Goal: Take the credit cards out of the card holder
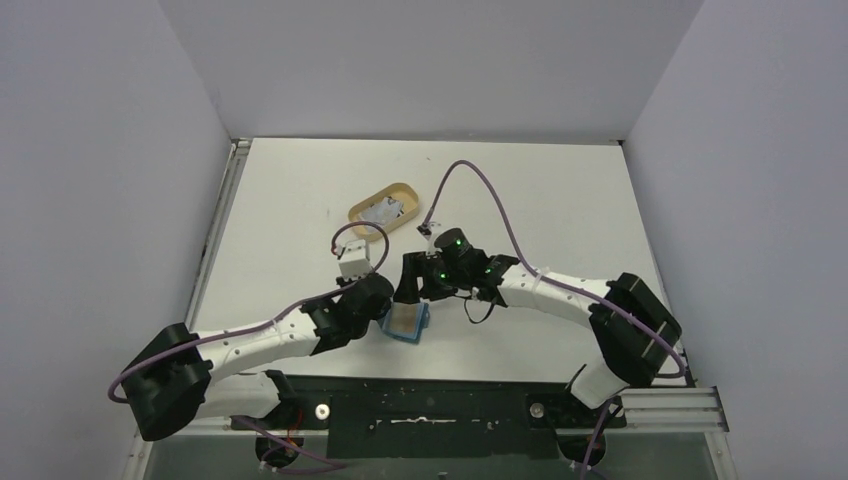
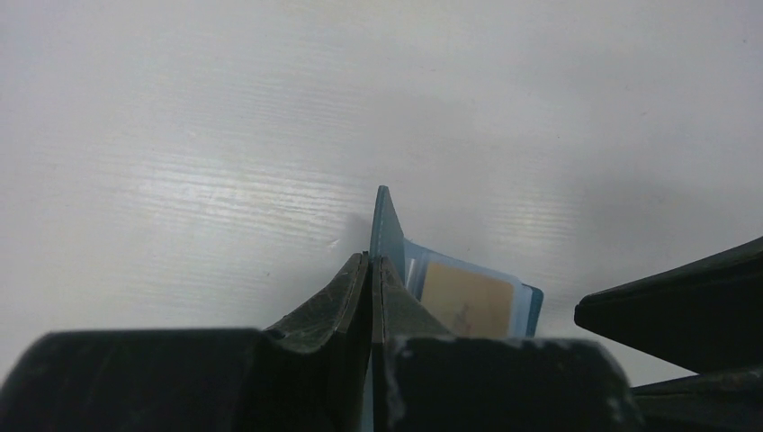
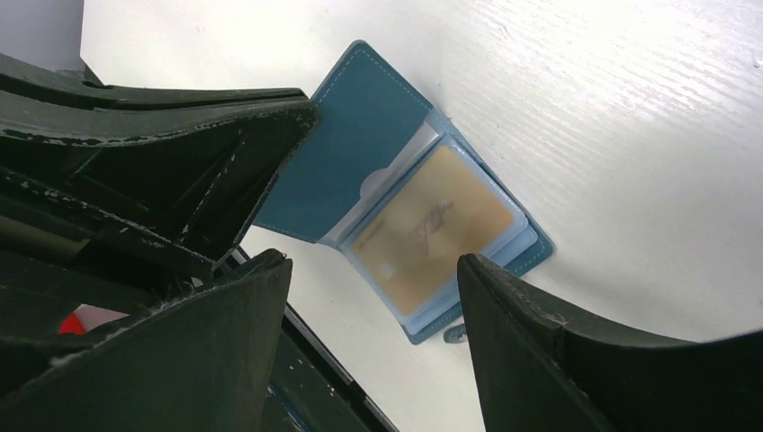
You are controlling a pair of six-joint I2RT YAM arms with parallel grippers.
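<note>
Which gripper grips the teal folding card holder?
The left gripper, shut on the raised cover of the teal card holder; the right gripper hangs open over its yellowish card.

The white table (image 1: 560,200) carries the open teal card holder (image 3: 360,135) and an oval tan tray (image 1: 406,193).

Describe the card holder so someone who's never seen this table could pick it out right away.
On the white table, look near the front edge where the two arms meet. The card holder lies open there, one flap pinched by the left gripper. It is teal with a yellowish card in a clear sleeve, unlike the tan oval tray farther back.
</note>
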